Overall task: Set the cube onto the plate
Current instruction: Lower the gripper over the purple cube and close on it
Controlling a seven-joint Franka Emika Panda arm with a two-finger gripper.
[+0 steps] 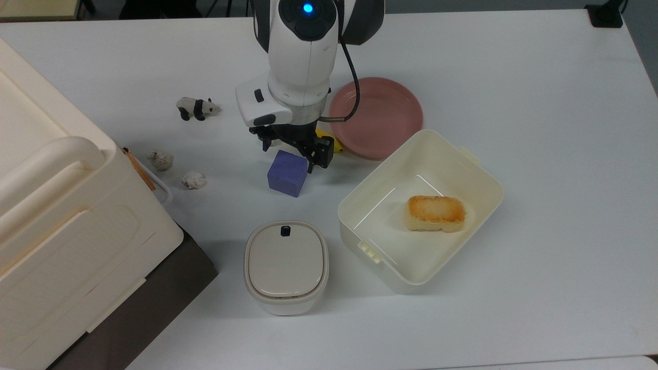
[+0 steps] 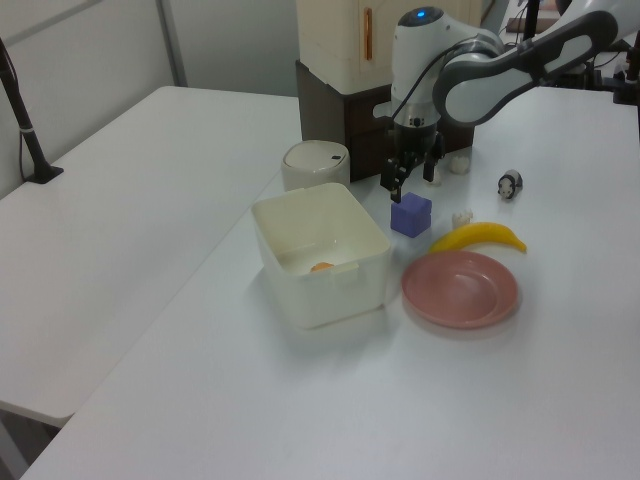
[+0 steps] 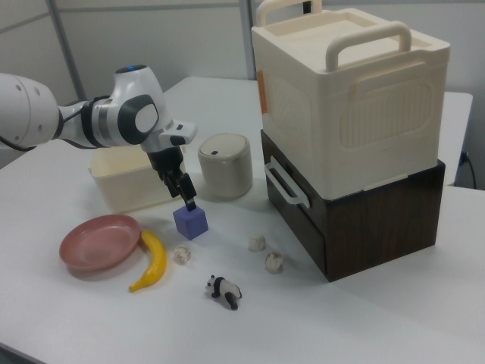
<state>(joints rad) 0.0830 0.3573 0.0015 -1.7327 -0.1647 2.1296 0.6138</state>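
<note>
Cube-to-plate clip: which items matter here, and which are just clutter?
Matter: cube, plate, hand open just above the cube.

Clutter: banana, panda figure, paper balls, tub with loaf, lidded canister, stacked boxes.
</note>
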